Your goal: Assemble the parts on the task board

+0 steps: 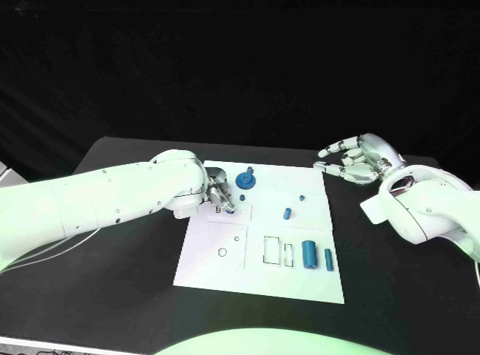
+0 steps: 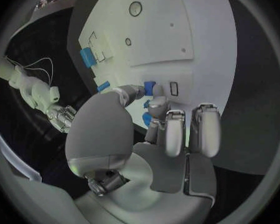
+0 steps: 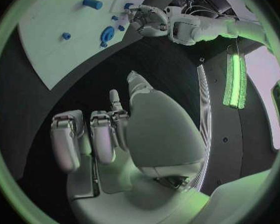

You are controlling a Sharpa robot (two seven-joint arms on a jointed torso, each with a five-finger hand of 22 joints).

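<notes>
Gripped between thumb and fingertips of the left hand (image 2: 154, 118), a small blue part (image 2: 149, 88) sits low over the task board (image 1: 304, 277), just beside a rectangular slot, probably for seating. Further out lie the blue gear (image 1: 246, 180) and two cylinders (image 1: 308, 253). Off the board, over the worktop (image 1: 123, 296), the right hand (image 1: 357, 159) hovers empty, fingers loosely apart.

The task board (image 1: 208, 270) lies mid-bench (image 1: 112, 296), the left hand (image 1: 217, 194) over its left edge, the right hand (image 1: 357, 159) off its far right corner.
</notes>
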